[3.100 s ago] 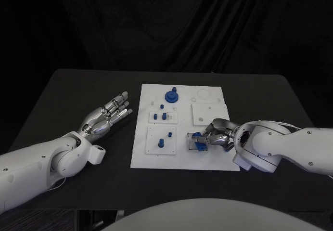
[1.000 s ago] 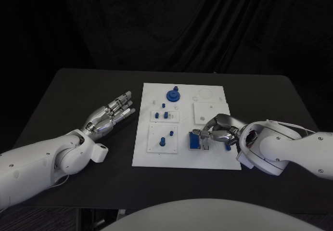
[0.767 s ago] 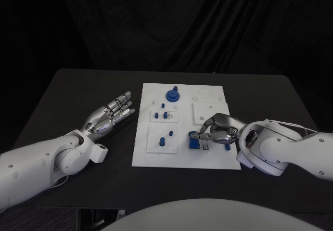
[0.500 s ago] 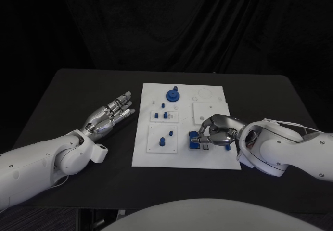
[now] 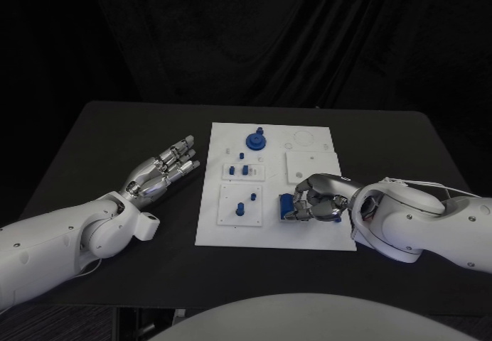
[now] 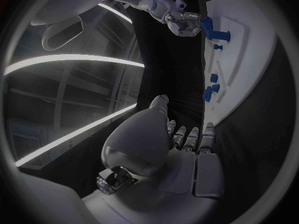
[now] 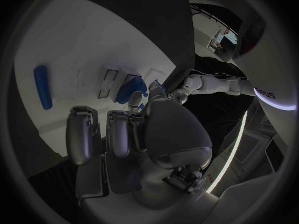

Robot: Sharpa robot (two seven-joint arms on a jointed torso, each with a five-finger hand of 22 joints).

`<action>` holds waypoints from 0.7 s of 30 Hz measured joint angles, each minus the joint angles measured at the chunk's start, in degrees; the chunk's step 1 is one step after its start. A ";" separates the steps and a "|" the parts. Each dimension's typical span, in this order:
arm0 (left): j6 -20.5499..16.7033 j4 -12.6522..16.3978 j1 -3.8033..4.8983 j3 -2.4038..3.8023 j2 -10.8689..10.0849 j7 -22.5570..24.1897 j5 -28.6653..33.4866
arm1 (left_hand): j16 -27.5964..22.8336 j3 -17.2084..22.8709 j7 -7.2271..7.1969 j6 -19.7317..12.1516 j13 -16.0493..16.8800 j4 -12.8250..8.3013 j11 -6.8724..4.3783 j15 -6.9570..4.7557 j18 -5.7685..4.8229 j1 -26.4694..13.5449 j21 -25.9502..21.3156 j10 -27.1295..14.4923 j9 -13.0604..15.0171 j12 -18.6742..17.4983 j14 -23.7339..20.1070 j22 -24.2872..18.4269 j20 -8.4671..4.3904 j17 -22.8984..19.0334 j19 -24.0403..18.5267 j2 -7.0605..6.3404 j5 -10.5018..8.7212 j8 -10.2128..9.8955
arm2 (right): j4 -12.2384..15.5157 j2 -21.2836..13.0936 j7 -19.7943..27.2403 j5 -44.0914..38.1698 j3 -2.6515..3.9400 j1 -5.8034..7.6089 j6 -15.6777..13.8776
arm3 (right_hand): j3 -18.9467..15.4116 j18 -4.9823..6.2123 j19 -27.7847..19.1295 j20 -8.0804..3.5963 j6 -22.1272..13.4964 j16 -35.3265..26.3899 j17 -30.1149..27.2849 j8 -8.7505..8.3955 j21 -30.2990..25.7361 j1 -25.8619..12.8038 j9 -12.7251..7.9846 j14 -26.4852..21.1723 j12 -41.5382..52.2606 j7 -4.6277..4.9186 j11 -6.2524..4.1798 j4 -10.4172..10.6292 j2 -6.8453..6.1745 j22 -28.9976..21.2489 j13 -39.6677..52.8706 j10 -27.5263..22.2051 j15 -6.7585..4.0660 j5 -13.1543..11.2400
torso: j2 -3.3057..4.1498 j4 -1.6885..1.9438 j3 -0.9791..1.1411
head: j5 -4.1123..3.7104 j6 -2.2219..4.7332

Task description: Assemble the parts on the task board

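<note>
Task board [image 5: 318, 238] lay mid-counter [image 5: 102, 142]. On its near right part the right hand [image 5: 316, 201] curled over a blue block [image 5: 287, 207], fingers touching it, though a firm grasp could not be told. Left hand [image 5: 162, 172] hovered beside the board, released, fingers spread.

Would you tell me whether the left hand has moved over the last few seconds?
No. The left hand is held open above the table, at the same spot beside the white board's left edge.
</note>
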 measured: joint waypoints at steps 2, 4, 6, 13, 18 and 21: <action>0.01 0.00 -0.01 0.00 0.00 0.00 0.00 | 0.00 0.00 0.00 0.00 0.00 0.00 0.00 0.00 0.00 0.00 0.00 0.00 0.00 0.00 0.00 0.00 0.00 -0.01 0.00 0.00 0.00 0.00 | -0.06 0.02 0.02 -0.23 0.00 -0.01 0.00 | 0.01 0.00 0.00 0.00 0.00 0.00 0.00 0.00 0.00 0.06 0.01 0.00 0.00 0.00 0.00 -0.01 0.05 0.00 0.00 0.00 0.00 0.00 | 0.03 0.02 0.00 | -0.01 0.00; 0.01 0.00 -0.01 0.00 0.00 0.00 0.00 | 0.00 0.00 0.00 0.00 0.00 0.00 0.00 0.00 0.00 0.00 0.00 0.00 0.00 0.00 0.00 0.00 0.00 -0.02 0.00 0.00 0.00 0.00 | -0.14 0.02 0.11 -0.51 0.00 -0.03 -0.10 | 0.26 0.00 0.00 0.00 0.00 0.00 0.00 0.00 0.00 0.82 0.18 0.21 0.00 0.00 -0.10 -0.26 0.37 0.00 0.00 0.10 -0.20 0.07 | 0.05 0.02 0.00 | -0.01 0.00; 0.03 -0.01 -0.02 -0.01 0.00 0.00 0.00 | 0.00 0.00 0.00 0.00 0.00 0.00 0.00 0.00 0.00 0.00 0.00 0.00 0.00 0.00 0.00 0.00 0.00 -0.02 0.00 0.00 0.00 0.00 | -0.21 0.02 0.23 -0.70 0.00 -0.04 -0.23 | 0.54 0.00 -0.01 0.00 0.00 0.00 0.00 0.00 0.00 1.28 0.19 0.05 0.00 0.00 -0.21 -0.54 0.82 -0.01 0.00 0.20 -0.37 0.25 | 0.07 0.02 0.00 | -0.01 0.00; 0.08 -0.08 -0.04 -0.01 0.02 0.00 0.00 | 0.00 0.00 0.00 0.00 0.00 0.00 0.00 0.00 0.00 0.00 0.00 0.00 0.00 0.00 0.00 0.00 0.00 -0.02 0.00 0.00 0.00 0.00 | -0.33 0.05 0.88 -1.51 0.00 -0.05 -0.78 | 1.23 0.00 -0.09 -0.31 -0.21 0.00 0.00 0.00 0.00 2.97 0.25 0.01 0.00 -0.21 -0.40 -1.29 1.10 -0.01 0.01 0.00 -0.41 0.25 | 0.09 0.02 0.00 | -0.01 0.00; 0.16 -0.12 -0.05 -0.01 0.03 0.00 0.00 | 0.00 0.00 0.00 0.00 0.00 0.00 0.00 0.00 0.00 0.00 0.00 0.00 0.00 0.00 0.00 0.00 0.00 -0.02 0.00 0.00 0.00 0.00 | -0.42 0.19 1.46 -2.05 0.00 -0.05 -0.93 | 1.47 0.00 0.00 -0.40 -0.21 0.00 0.00 0.00 0.00 3.94 0.24 0.01 0.01 -0.21 -0.40 -1.96 1.07 -0.01 0.03 -0.01 -0.41 0.25 | 0.09 -0.01 0.00 | 0.09 0.00; 0.21 -0.13 -0.06 -0.01 0.03 0.00 0.00 | 0.00 0.03 0.00 0.00 0.01 -0.03 0.00 0.00 0.00 0.00 0.00 0.00 0.00 0.00 0.00 0.00 0.00 -0.01 0.00 0.00 0.00 0.00 | -0.51 0.34 1.76 -2.36 0.01 -0.06 -0.94 | 1.42 0.00 0.00 -0.40 -0.21 0.00 0.00 0.00 0.00 4.07 0.18 0.01 0.02 -0.21 -0.39 -2.22 1.19 -0.01 0.11 -0.01 -0.41 0.25 | 0.09 -0.05 -0.01 | 0.18 0.00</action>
